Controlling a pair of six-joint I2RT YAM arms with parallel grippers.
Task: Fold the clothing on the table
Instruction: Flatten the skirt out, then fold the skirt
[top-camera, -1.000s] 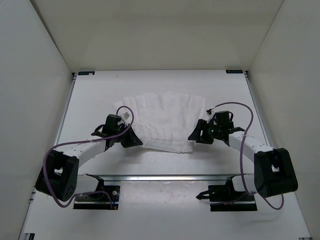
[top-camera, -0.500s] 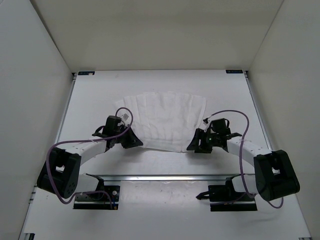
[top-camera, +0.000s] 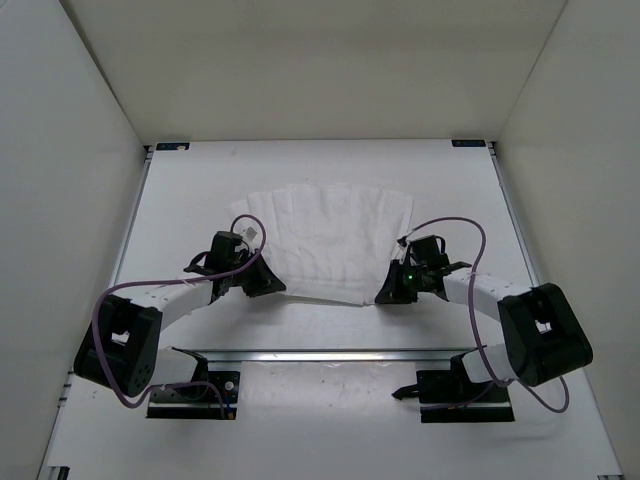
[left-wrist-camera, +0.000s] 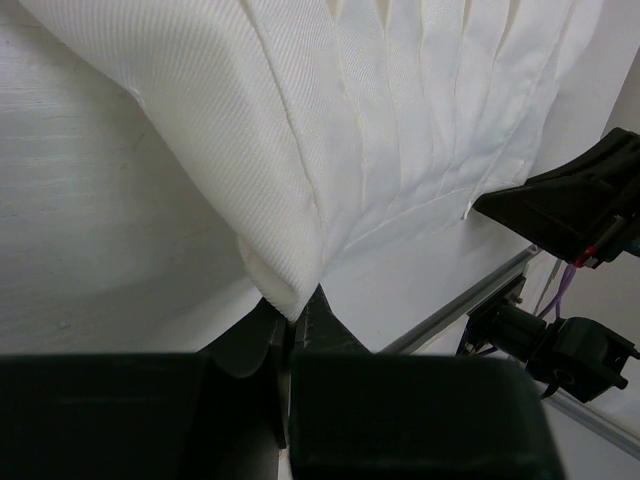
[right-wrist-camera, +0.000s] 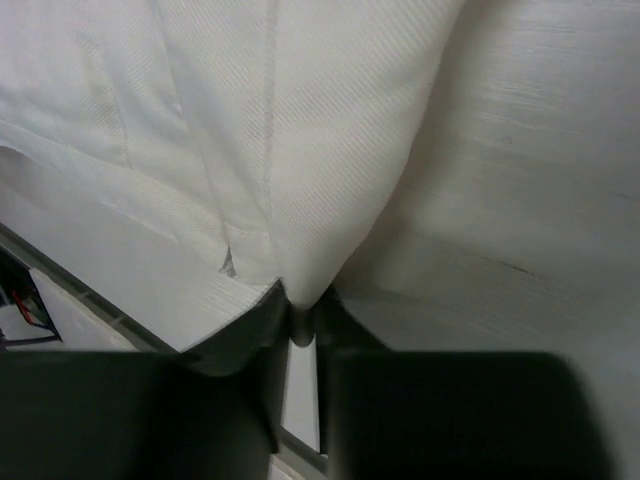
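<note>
- The clothing (top-camera: 335, 240) lies spread in the middle of the table (top-camera: 190, 180), well apart from its left, right and far edges. It is a white, fan-shaped piece with long creases running from its far side to its near side.
- Its wider side faces the far edge of the table, and its narrower hem faces the near edge.
- The left gripper (left-wrist-camera: 297, 312) sits at the near left corner of the clothing. Its jaws are pressed almost together, with a fold of the fabric pinched between them. The fabric rises into a small rounded peak at the fingertips.
- The right gripper (right-wrist-camera: 300, 318) sits at the near right corner of the clothing. Its jaws are drawn in to a thin gap and pinch that corner, which bulges up above the fingertips.
- In the right wrist view, a small notch shows in the hem just beside the grip.
- Between the two grippers the clothing rests flat on the table, and its far corners lie free.
- A metal rail (top-camera: 330, 354) runs parallel to the near edge of the table, nearer than the hem. Both arms curve over it from their bases.
</note>
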